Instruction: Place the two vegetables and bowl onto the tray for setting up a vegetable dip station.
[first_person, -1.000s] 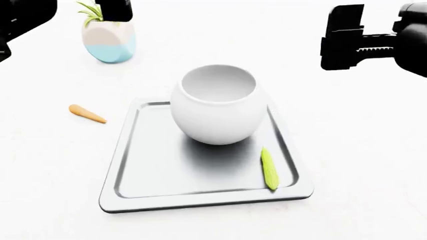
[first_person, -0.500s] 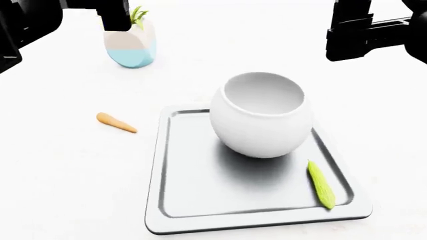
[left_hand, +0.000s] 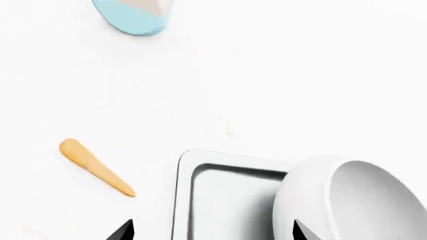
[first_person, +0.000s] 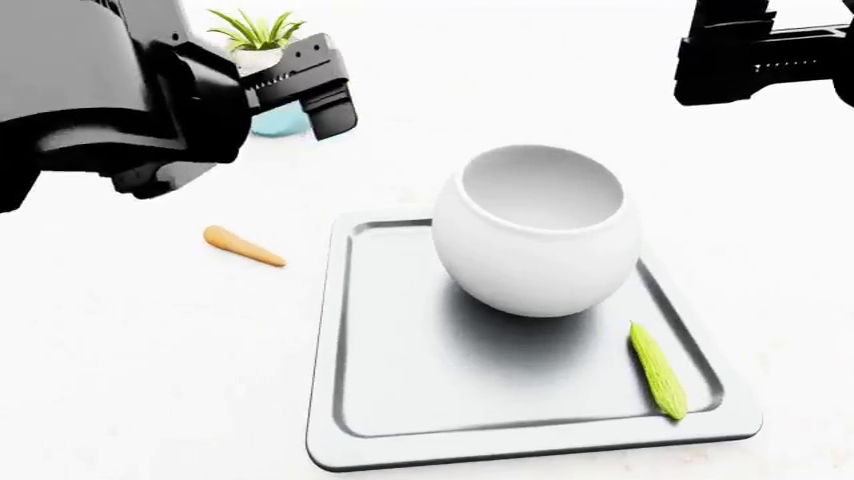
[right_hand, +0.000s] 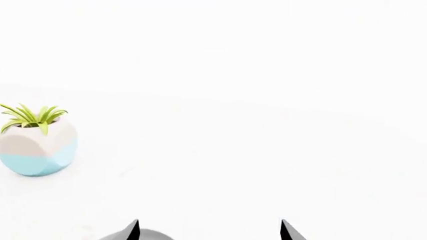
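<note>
Bowl (first_person: 538, 228) and cucumber (first_person: 658, 369) sit on the tray (first_person: 400, 400); the carrot (first_person: 243, 246) lies off its left edge. My empty left gripper (left_hand: 210, 232), jaws apart, must descend on it.

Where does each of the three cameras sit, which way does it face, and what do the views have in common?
Head view: from the robot's head, forward and down at the tray, bowl, cucumber piece and carrot; the left gripper and right gripper show.
Left wrist view: near the left gripper, down at the carrot, tray corner and bowl; two dark fingertips show.
Right wrist view: near the right gripper, toward the plant pot; fingertips show.
Shared: head and left wrist views both show carrot, tray and bowl.
</note>
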